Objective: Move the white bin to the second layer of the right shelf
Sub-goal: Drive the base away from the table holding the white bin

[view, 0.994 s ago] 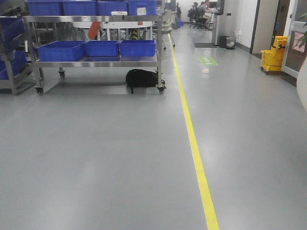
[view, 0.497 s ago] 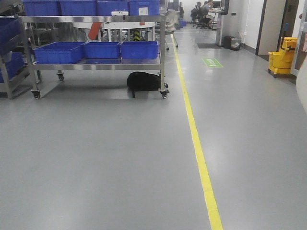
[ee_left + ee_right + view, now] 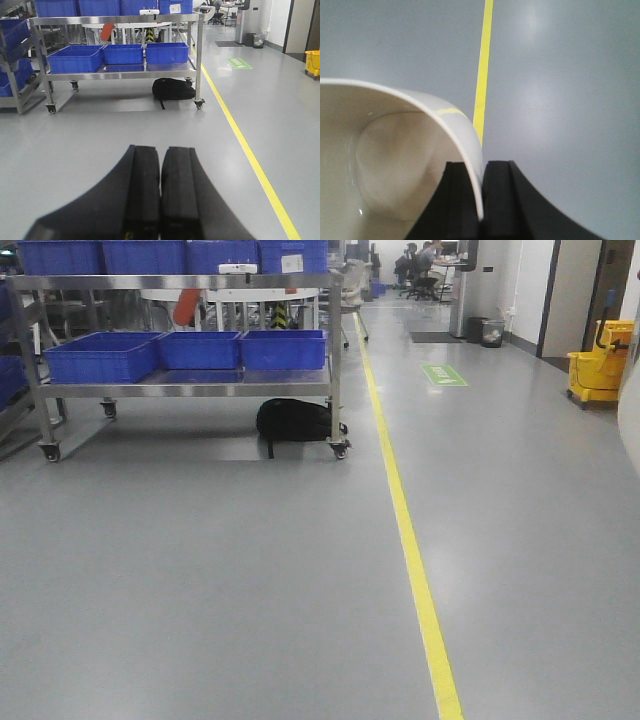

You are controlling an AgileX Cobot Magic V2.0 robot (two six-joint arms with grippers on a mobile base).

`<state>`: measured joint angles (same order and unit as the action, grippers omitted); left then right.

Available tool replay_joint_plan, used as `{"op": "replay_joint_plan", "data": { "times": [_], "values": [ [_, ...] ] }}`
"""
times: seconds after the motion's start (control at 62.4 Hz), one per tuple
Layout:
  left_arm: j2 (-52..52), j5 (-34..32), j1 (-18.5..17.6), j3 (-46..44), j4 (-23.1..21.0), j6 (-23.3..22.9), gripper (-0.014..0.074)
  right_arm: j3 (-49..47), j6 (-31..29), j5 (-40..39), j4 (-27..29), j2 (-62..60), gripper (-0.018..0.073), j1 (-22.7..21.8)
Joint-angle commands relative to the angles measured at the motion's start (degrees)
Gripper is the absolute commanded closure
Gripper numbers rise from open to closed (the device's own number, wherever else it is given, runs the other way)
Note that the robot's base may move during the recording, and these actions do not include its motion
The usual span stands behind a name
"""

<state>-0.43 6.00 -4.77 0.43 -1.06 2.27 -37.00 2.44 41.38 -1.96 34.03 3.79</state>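
The white bin (image 3: 395, 160) is a glossy cream tub that fills the lower left of the right wrist view, with its inside facing the camera. My right gripper (image 3: 481, 172) is shut on the bin's rim wall, one finger inside and one outside, and holds it above the grey floor. A white sliver of the bin (image 3: 630, 420) shows at the right edge of the front view. My left gripper (image 3: 160, 165) is shut and empty, held over the floor. The right shelf second layer with its rollers is out of view.
A steel wheeled trolley (image 3: 185, 388) with several blue crates (image 3: 200, 348) stands ahead on the left, with a black bag (image 3: 293, 420) under it. A yellow floor line (image 3: 410, 540) runs forward. A yellow mop bucket (image 3: 600, 370) stands at the far right.
The front view has moved forward along the floor. The trolley looks larger and lower in the frame, and the mop bucket has slid right. The bin stays gripped.
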Motion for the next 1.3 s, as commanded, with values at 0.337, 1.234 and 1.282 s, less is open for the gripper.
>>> {"op": "replay_joint_plan", "data": {
  "times": [0.337,1.234,1.282],
  "values": [
    [-1.11,-4.77,0.13,1.65,-0.43,-0.3,0.0512,-1.82,-0.29,-4.91,0.04,-0.2,0.0504,-0.39],
    [-1.11,-4.77,0.13,1.65,-0.43,-0.3,0.0512,-1.82,-0.29,-4.91,0.04,-0.2,0.0504,-0.39],
    [-1.11,-4.77,0.13,1.65,-0.43,-0.3,0.0512,-1.82,-0.29,-4.91,0.04,-0.2,0.0504,-0.39]
  ]
}}
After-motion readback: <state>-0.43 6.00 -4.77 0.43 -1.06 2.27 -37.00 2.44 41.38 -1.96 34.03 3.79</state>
